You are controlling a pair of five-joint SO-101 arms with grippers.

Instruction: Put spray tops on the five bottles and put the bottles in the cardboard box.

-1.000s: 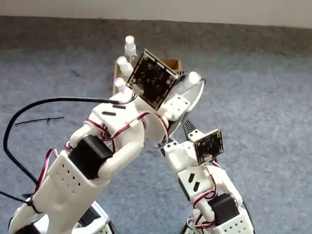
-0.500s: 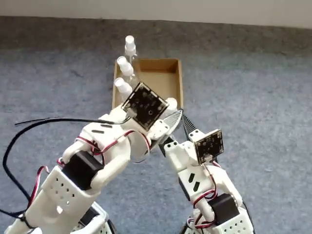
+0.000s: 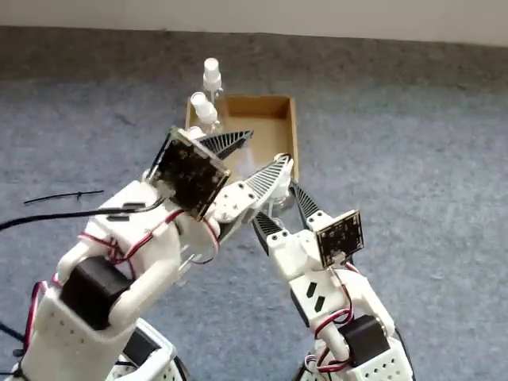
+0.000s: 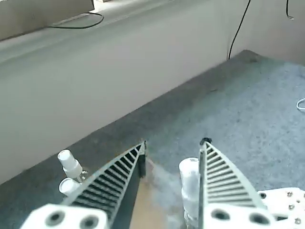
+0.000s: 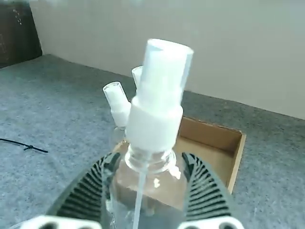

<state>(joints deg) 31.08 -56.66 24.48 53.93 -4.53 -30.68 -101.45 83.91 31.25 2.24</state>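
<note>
Clear bottle [image 5: 143, 200], white spray top [image 5: 159, 86] fitted, upright in right tool [image 5: 148, 167].

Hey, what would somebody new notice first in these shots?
The clear bottle with a white spray top, clamped upright in the right pincer close to the open brown cardboard box, catches the eye first. The left pincer hangs partly open close beside it.
</note>
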